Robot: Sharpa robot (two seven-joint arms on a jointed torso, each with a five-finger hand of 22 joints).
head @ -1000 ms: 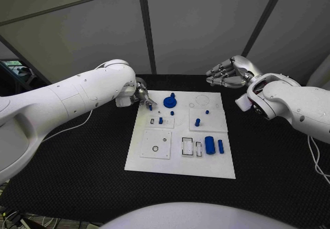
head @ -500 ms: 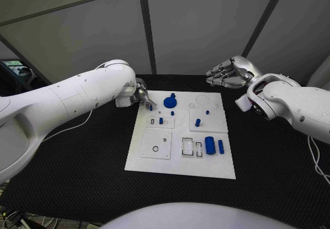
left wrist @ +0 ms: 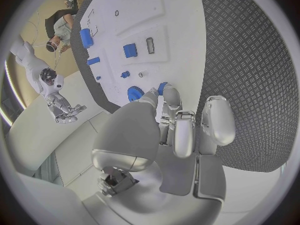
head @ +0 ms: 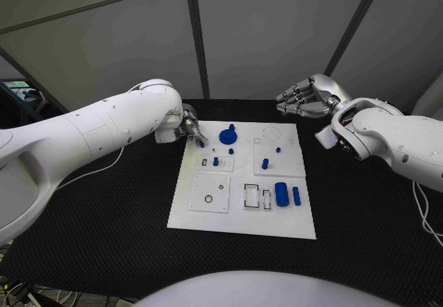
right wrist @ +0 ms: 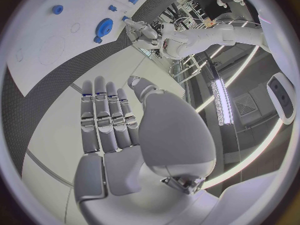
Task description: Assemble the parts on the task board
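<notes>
From the head view, my left hand (head: 187, 130) sits at the far left corner of the white board (head: 242, 220), its fingers drawn together on a small blue peg (head: 200, 143) at their tips; the peg's long axis looks roughly upright, tipped slightly. Just beside it on the board lies a blue gear (head: 228, 136). Near the board's right edge a blue cylinder (head: 281, 194) and a thinner blue bar (head: 296, 196) lie side by side, long axes running from far edge to near edge. My right hand (head: 306, 97) hangs over the black table (head: 102, 224) beyond the board's far right corner, fingers nearly straight, holding nothing.

From the left wrist, my fingers (left wrist: 170, 102) pinch the peg (left wrist: 162, 88) over the board (left wrist: 181, 15).

From the right wrist, my fingers (right wrist: 103, 116) lie straight and side by side, touching nothing.
</notes>
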